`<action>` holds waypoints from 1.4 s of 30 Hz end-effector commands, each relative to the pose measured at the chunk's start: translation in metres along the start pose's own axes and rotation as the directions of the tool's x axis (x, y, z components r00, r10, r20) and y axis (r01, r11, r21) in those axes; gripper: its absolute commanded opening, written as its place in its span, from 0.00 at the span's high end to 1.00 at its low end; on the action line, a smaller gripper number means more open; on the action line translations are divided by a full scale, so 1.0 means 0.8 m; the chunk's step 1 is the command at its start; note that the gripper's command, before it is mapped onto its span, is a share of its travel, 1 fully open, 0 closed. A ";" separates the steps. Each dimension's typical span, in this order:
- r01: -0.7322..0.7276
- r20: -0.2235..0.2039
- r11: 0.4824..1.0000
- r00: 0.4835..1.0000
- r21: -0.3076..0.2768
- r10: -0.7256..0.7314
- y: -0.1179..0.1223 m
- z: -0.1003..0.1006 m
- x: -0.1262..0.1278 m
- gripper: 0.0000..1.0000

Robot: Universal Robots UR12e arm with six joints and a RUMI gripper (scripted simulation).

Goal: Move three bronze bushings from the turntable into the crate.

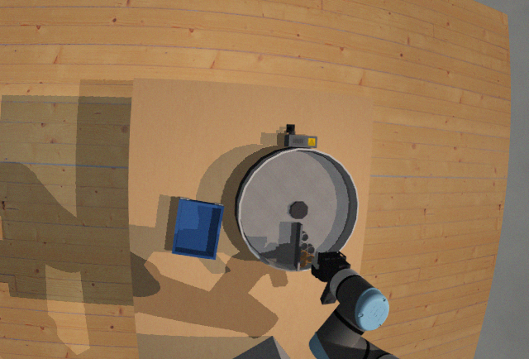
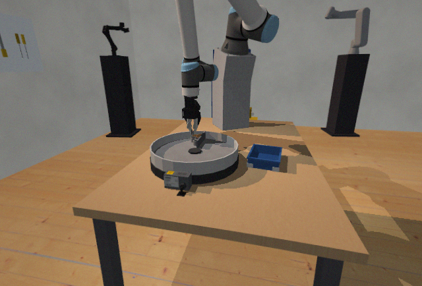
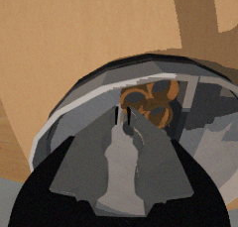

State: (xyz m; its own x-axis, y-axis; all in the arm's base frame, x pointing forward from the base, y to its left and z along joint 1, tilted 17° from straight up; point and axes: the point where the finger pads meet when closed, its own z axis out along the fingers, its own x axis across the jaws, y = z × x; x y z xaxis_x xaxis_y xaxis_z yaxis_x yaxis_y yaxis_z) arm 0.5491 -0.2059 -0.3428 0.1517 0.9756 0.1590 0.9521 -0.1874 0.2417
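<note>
Pale walls [image 2: 289, 82] and a plank floor [image 1: 256, 55] [image 2: 51, 221] surround the wooden table [image 1: 192, 111] [image 2: 255, 207], where a robot arm [image 1: 350, 284] [image 2: 185, 14] leans over the work. Small arms top two dark stands [image 2: 119, 95] [image 2: 347, 95] in the background. Light and shadow cross the tabletop, which carries a round turntable [image 1: 264, 184] [image 2: 194, 166] [image 3: 57, 110] and, just beside it, a blue crate [image 1: 192, 222] [image 2: 264, 163]. No bushing shows in the crate, so all three transfers appear to remain. Over the turntable's edge, the gripper [image 1: 330, 262] [image 2: 192, 138] [image 3: 122, 107] points down, its fingers nearly pressed together on nothing visible. Close by, three bronze bushings [image 1: 304, 255] [image 2: 196, 136] [image 3: 174, 90] sit clustered inside the turntable, near darker bushings [image 1: 304, 246] that are to stay.
</note>
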 end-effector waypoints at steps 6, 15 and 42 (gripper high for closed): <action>0.000 0.000 1.000 1.000 -0.001 0.000 0.000 0.000 0.000 0.94; 0.000 0.000 1.000 1.000 -0.001 0.000 0.000 0.000 0.000 0.94; 0.000 0.000 1.000 1.000 -0.001 0.000 0.000 0.025 0.000 0.94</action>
State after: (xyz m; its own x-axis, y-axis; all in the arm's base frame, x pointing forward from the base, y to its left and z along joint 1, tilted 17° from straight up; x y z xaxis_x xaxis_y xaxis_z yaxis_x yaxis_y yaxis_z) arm 0.5529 -0.2043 -0.3565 0.1517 0.9755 0.1591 0.9521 -0.1874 0.2416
